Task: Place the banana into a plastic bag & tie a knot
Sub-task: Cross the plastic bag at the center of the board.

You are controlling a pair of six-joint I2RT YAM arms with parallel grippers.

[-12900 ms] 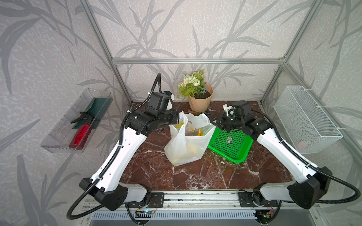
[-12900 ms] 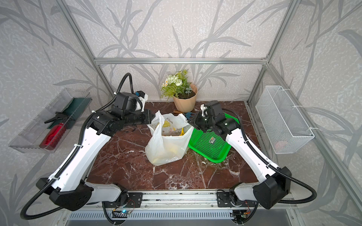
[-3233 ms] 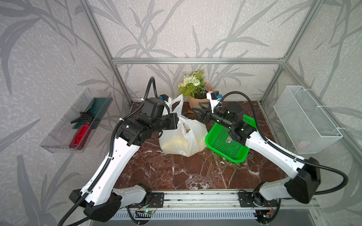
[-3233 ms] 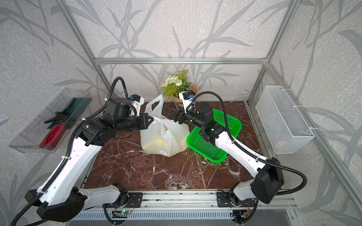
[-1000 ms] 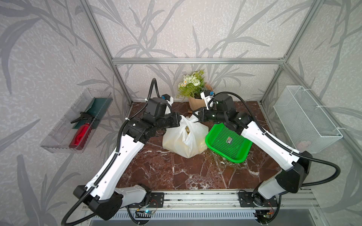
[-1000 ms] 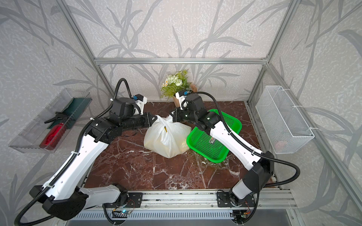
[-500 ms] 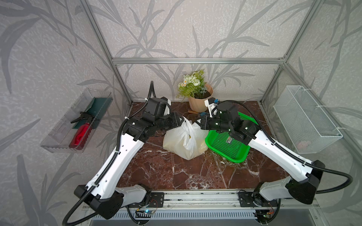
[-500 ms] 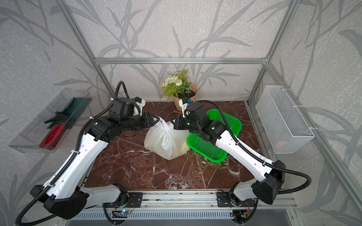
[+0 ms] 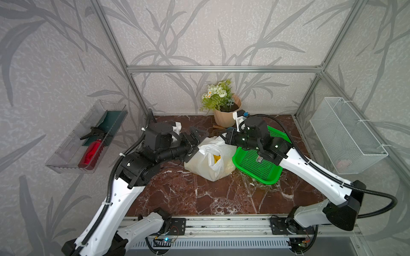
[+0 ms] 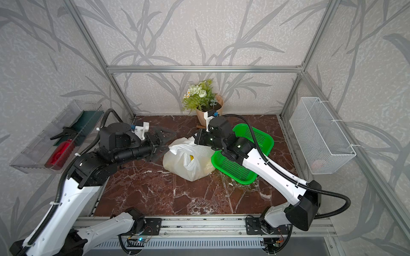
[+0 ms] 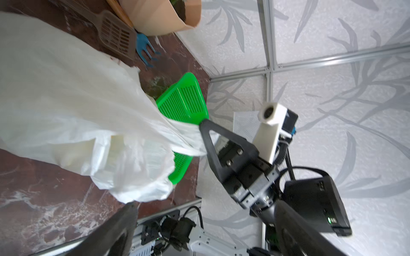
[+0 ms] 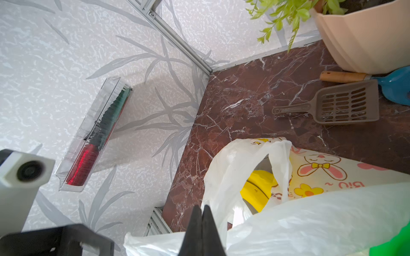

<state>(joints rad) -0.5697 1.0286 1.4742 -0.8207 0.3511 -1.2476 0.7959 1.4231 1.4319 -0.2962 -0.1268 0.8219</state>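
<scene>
A: Two pincers to log. Start with left gripper (image 9: pixel 199 144)?
B: Spread wide, gripping nothing; moving just beside plastic bag (image 9: pixel 206 165), on the side away from green basket (image 9: pixel 261 170).
A: Right gripper (image 11: pixel 200 125)?
B: Pinched tight on a strip of bag film, up at the bag's top, near the basket's rim.
A: Bag position?
B: Slumped on marble table (image 9: pixel 188 199), touching the basket's rim on the left-arm side. Gaping at the mouth.
A: Banana (image 12: pixel 257 188)?
B: Inside the bag, seen as yellow through the mouth in both top views and from the right wrist.
</scene>
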